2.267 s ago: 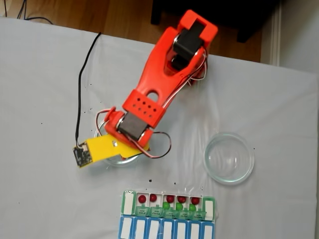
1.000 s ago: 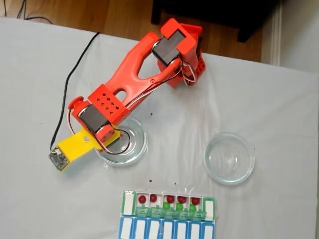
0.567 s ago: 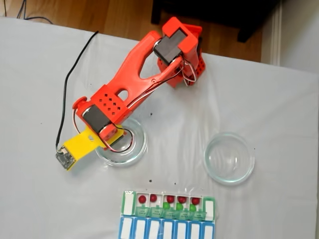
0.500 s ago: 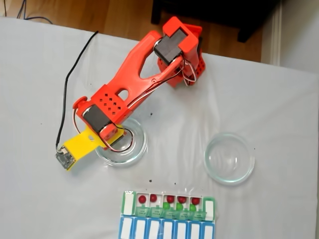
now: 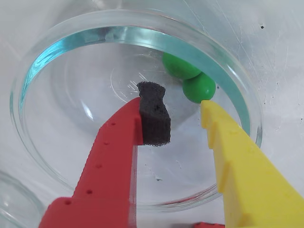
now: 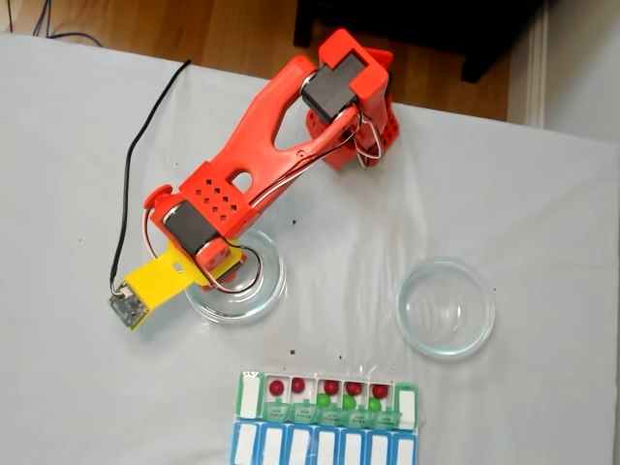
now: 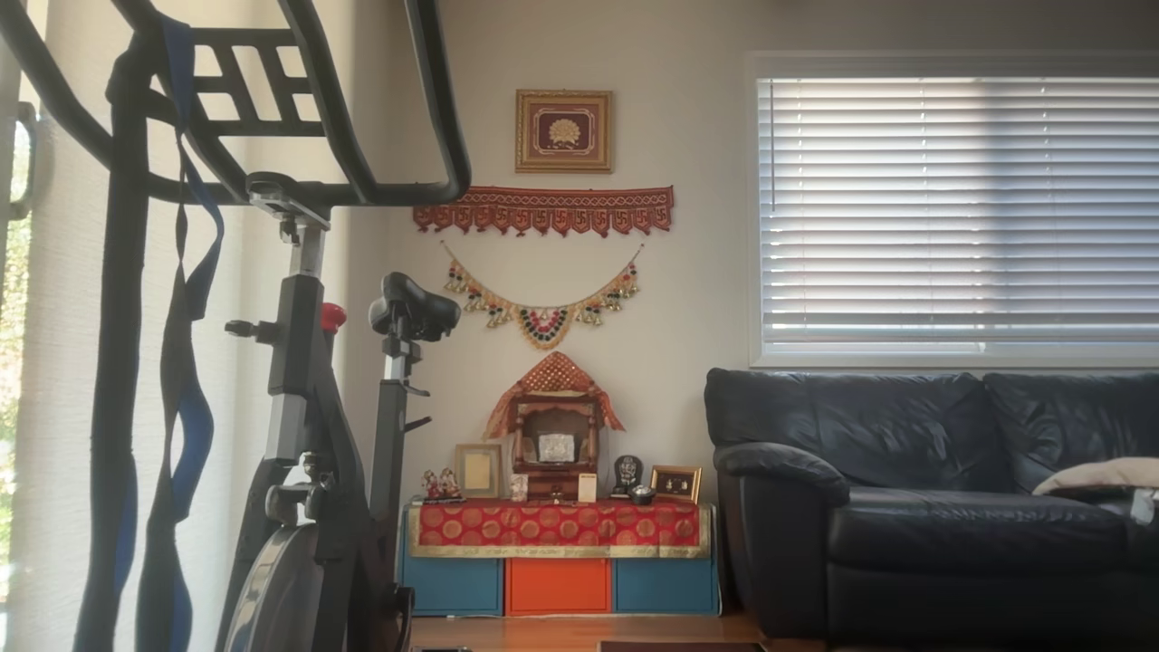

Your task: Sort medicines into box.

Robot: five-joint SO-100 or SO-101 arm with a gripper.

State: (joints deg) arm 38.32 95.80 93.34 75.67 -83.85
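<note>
My gripper (image 5: pixel 183 118) hangs over a clear glass dish (image 5: pixel 42 61), jaws parted with a moderate gap and nothing between them; the red finger (image 5: pixel 114 161) carries a black foam pad (image 5: pixel 154 114), the yellow finger (image 5: pixel 237 161) is bare. Two green balls (image 5: pixel 190 78) lie touching each other at the dish's far right wall, just beyond the yellow fingertip.

In the fixed view the orange arm (image 6: pixel 262 145) reaches over the left dish (image 6: pixel 266 291); a second glass dish (image 6: pixel 446 308) sits well apart on the right. The pill organizer (image 6: pixel 329 417) lies at the near edge of the white table (image 6: pixel 542 194), red balls (image 6: pixel 329 387) and green balls (image 6: pixel 347 401) in its open compartments. Its lid labels are too small for me to read.
</note>
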